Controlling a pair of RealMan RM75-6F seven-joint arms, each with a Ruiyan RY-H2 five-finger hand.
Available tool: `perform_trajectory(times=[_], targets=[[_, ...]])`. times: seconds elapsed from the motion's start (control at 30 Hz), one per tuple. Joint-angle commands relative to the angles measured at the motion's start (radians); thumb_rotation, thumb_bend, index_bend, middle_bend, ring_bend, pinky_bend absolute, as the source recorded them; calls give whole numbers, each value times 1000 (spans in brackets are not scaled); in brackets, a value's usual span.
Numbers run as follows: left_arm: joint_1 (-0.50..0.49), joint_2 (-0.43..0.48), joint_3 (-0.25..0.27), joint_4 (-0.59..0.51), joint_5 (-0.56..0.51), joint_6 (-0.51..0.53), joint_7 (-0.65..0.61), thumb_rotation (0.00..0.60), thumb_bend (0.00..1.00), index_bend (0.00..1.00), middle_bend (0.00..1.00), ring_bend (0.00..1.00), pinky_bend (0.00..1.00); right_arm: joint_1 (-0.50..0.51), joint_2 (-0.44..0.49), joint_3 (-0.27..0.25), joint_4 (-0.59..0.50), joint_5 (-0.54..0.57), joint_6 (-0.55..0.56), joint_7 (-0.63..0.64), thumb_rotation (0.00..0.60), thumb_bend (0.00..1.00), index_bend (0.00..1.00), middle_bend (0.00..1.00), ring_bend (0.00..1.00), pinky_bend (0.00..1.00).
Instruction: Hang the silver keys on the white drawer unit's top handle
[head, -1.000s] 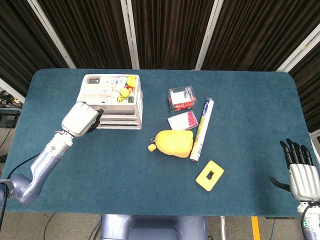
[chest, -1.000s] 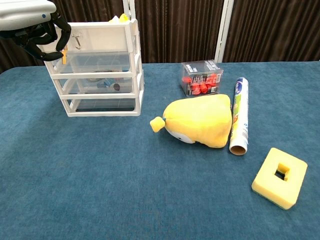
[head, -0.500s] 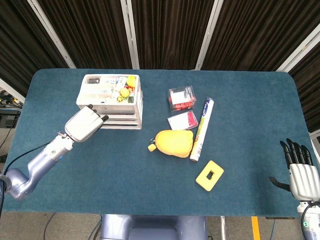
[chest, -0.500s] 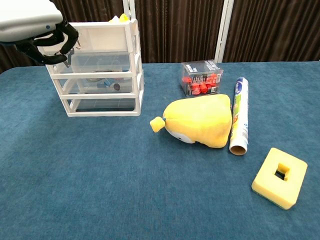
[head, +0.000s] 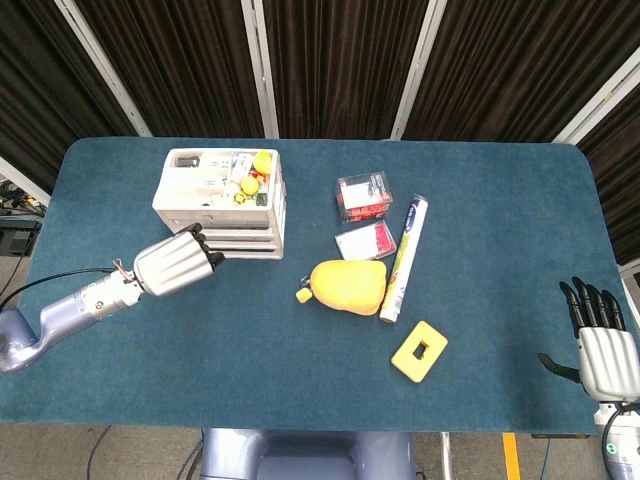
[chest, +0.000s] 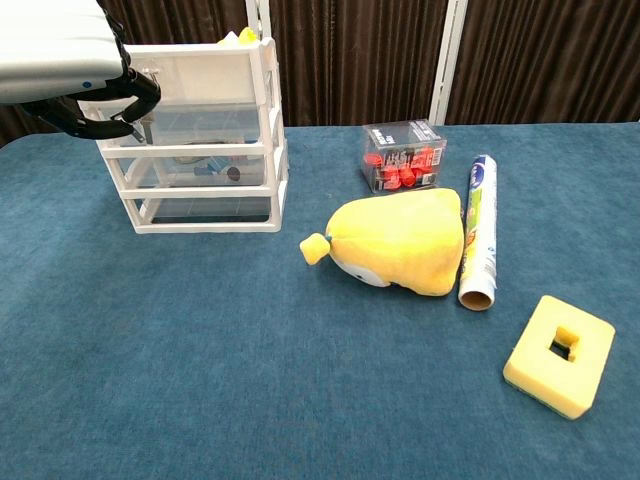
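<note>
The white drawer unit (head: 225, 205) (chest: 200, 140) stands at the table's back left. A small silver piece, seemingly the keys (chest: 152, 76), shows at its top drawer front, largely hidden behind my left hand's fingers. My left hand (head: 178, 264) (chest: 70, 70) hovers just in front of the unit's left front corner, its fingertips overlapping it in the head view. Its fingers (chest: 112, 108) are curled in and I see nothing in them. My right hand (head: 603, 345) rests at the table's front right corner, holding nothing, fingers straight and apart.
A yellow plush toy (head: 347, 286) lies mid-table beside a rolled tube (head: 404, 258). Behind them stand two clear boxes of red items (head: 364, 196) (head: 365, 240). A yellow foam block (head: 419, 351) lies at front right. Small toys fill the unit's top tray (head: 247, 180).
My left hand has turned in front of the drawer unit, and its forearm now lies more level across the head view. The right hand has not moved.
</note>
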Motion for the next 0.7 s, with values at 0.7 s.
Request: perform_trajectory(times=[0.7], targets=[[-26,-56,-4,155,-19,-4,34,600,432,672,888,804,697,1,-1,0,2,-2,0,5,600,3,0,0,0,0]])
